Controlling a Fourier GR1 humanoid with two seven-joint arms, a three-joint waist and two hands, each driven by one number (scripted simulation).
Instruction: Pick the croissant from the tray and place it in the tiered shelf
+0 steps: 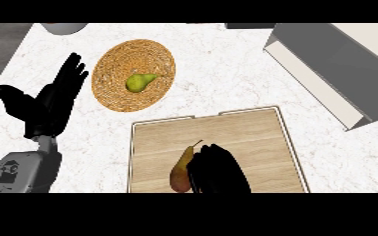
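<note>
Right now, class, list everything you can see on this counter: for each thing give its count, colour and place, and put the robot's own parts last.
Woven mat: one, tan, round, upper left of the counter.
Green pear: one, yellow-green, lying on the mat.
Wooden tray: one, light wood with a pale rim, lower centre.
Brown pear: one, yellow-brown with a stem, on the tray, against the right hand.
Tiered shelf: one, grey and cream, upper right.
Grey vessel: one, only its edge shows at top left; I cannot tell what it is.
Counter: one, white, speckled.
No croissant shows.
Left hand: black, open, resting at the left edge.
Right hand: black, on the tray; I cannot tell whether it holds anything.
</note>
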